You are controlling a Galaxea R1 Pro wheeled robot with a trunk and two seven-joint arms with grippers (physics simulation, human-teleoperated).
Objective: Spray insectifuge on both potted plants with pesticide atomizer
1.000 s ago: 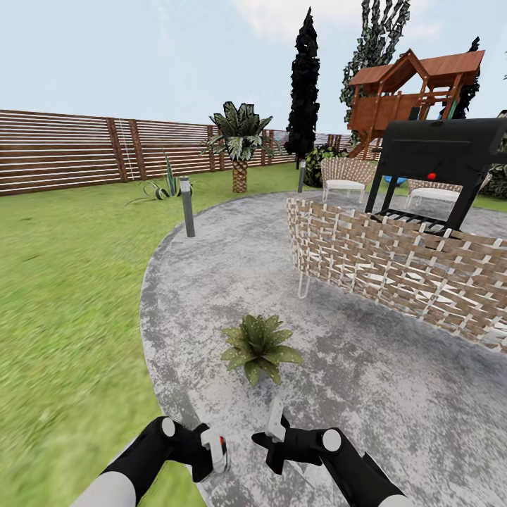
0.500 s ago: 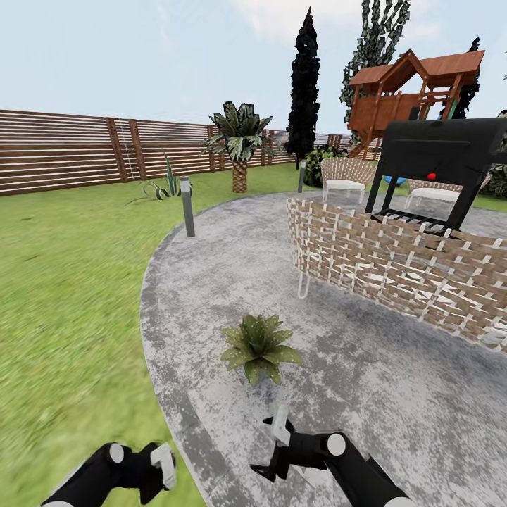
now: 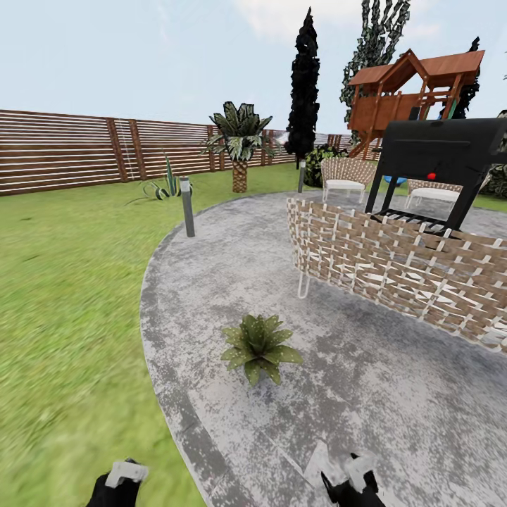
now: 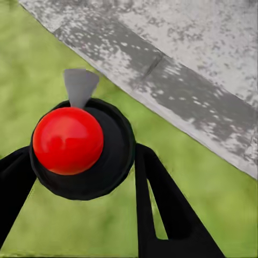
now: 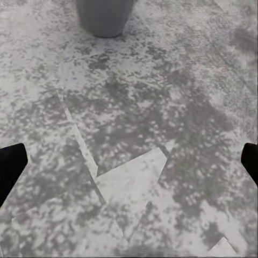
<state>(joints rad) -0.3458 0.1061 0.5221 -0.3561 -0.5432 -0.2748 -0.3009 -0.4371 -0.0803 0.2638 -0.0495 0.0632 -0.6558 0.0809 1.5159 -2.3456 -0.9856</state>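
Note:
One potted plant (image 3: 259, 346), a low rosette of broad green leaves dotted with pale specks of insectifuge (image 3: 267, 325), stands on the grey stone patio (image 3: 394, 380); the second plant is out of view. My left gripper (image 4: 80, 180) is shut on the pesticide atomizer (image 4: 70, 142), whose red knob and dark round body sit between the black fingers (image 4: 161, 209), over the lawn beside the patio's edge. In the head view the left gripper (image 3: 124, 477) is low at the left. My right gripper (image 5: 129, 161) is open over bare patio, with the plant's grey pot (image 5: 104, 16) just ahead.
A wicker sofa (image 3: 401, 274) and a black grill (image 3: 436, 169) stand right of the plant. A short grey lamp post (image 3: 186, 206) marks the patio's far left rim. The slat fence (image 3: 63, 149), a palm (image 3: 240, 144) and a wooden playhouse (image 3: 412, 91) lie beyond the lawn (image 3: 63, 317).
Both arms have dropped toward the bottom of the head view. The left one swung left and down with the atomizer; the right one drew back and down.

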